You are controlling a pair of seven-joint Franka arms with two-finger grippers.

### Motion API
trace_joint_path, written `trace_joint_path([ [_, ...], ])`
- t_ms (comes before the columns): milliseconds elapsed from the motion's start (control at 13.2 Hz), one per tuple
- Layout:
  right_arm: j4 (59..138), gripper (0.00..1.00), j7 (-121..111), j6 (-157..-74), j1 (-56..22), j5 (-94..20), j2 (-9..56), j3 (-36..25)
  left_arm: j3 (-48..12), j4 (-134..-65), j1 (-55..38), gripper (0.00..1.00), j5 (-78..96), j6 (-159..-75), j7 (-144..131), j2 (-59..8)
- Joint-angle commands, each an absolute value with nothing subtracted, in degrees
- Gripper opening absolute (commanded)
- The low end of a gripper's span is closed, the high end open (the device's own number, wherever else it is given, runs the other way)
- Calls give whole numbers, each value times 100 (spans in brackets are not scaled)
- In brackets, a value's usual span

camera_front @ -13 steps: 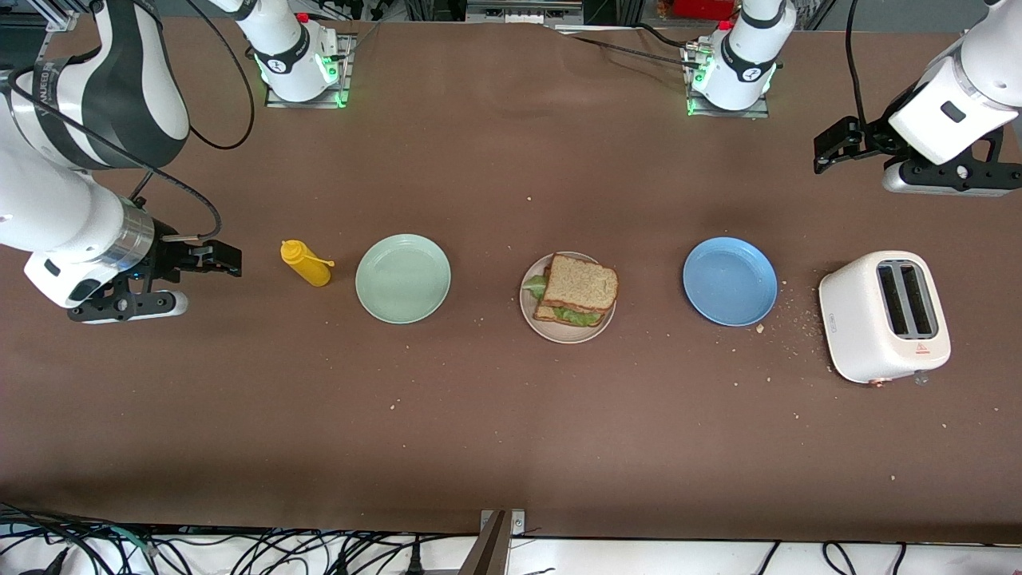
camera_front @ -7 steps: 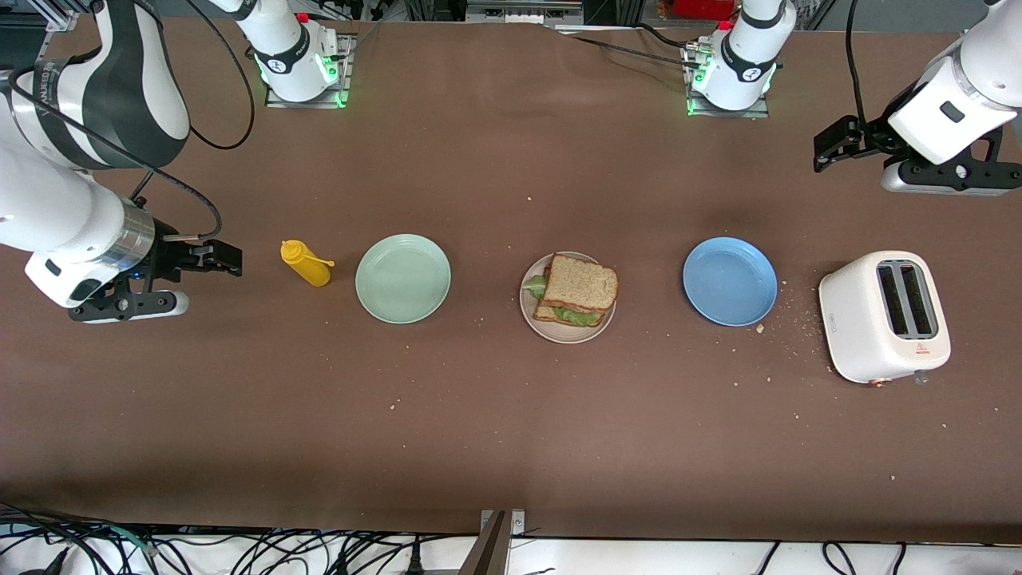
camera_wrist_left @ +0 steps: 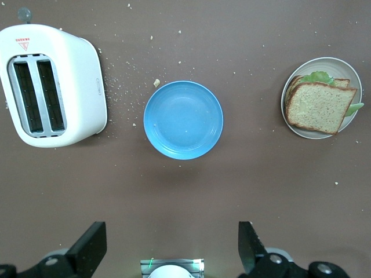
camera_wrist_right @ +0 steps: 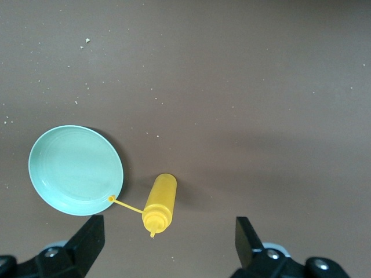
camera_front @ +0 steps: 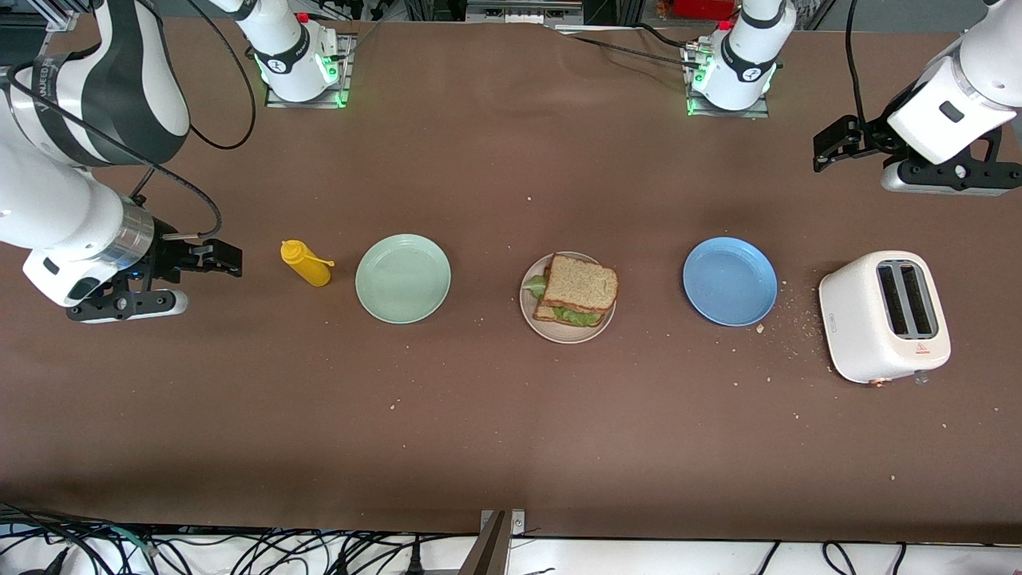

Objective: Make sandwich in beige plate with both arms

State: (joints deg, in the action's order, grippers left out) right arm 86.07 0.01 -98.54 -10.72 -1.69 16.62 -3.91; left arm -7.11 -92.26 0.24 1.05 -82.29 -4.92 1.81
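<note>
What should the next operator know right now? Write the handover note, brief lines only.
Left gripper: open, holding nothing, parked up over the table's left-arm end, near the blue plate.
Right gripper: open, holding nothing, parked at the right-arm end beside the yellow mustard bottle.
Sandwich: two toast slices with lettuce between them, sitting on the beige plate mid-table.
Mint green plate and blue plate: nothing on them, one on each side of the beige plate.
Done: sandwich looks assembled.
Left: apparently nothing; crumbs lie near the toaster.
</note>
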Motion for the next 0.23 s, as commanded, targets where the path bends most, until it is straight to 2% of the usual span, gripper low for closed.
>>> trace_joint_path([
  [0, 8587, 100, 17, -9853, -1081, -255, 1582, -378, -738, -9229, 53, 100, -9, -8156, -475, 264],
  [151, 8587, 100, 87, -9844, -1081, -255, 1573, -360, -738, -9229, 53, 100, -9, -8148, -466, 264],
])
